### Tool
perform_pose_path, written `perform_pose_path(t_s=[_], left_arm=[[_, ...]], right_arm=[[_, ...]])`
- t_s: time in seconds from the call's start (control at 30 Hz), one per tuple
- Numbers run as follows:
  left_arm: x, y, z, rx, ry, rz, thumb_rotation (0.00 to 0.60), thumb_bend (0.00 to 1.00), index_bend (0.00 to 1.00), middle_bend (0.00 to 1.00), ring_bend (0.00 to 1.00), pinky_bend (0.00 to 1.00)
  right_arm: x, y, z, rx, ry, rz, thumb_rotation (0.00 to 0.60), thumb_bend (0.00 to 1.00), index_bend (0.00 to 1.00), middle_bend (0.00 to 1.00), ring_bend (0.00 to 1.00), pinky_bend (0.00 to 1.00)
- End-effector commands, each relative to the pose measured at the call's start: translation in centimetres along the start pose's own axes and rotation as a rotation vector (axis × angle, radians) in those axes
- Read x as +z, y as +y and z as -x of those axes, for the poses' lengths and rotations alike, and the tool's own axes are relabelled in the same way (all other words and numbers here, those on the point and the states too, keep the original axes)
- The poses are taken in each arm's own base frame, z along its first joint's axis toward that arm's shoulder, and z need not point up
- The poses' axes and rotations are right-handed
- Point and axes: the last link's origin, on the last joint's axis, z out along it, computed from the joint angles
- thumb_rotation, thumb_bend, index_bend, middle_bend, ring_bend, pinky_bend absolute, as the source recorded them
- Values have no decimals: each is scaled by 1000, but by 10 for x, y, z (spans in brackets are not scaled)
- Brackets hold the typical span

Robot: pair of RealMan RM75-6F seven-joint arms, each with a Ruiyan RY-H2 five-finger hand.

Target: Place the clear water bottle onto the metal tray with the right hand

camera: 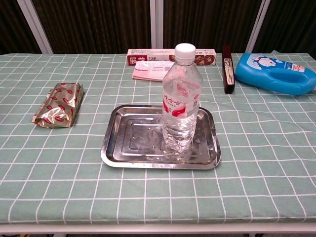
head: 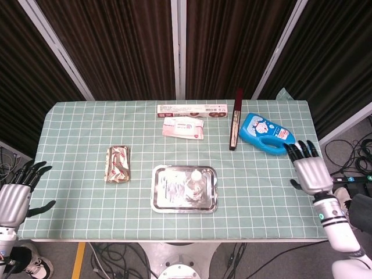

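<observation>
The clear water bottle (camera: 181,98), white-capped with a red label, stands upright on the right half of the metal tray (camera: 133,138); from above the clear water bottle (head: 197,181) shows inside the metal tray (head: 168,189). My right hand (head: 311,170) hovers at the table's right edge, fingers spread, holding nothing, far from the bottle. My left hand (head: 16,193) sits off the table's left edge, fingers apart and empty. The chest view shows neither hand.
A foil snack packet (camera: 58,104) lies left of the tray. At the back are a long red-and-white box (camera: 148,55), a pink pack (camera: 151,70), a dark slim box (camera: 227,68) and a blue detergent bottle (camera: 274,72) lying on its side.
</observation>
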Motion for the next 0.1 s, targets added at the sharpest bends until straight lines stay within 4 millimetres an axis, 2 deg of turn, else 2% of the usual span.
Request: perform_pose_path(t_s=[0.03,0.1], left_arm=[[1,-1,2,-8,-3,-1,600,138,242,229,98,186],[1,0,4,-12,-5,2,600,138,242,229,98,186]], right_arm=[[-58,27,18,41,113,87,600,104,0,112,0,0],[-63,25,19,62,137,77,600,103,0,113,0,0]])
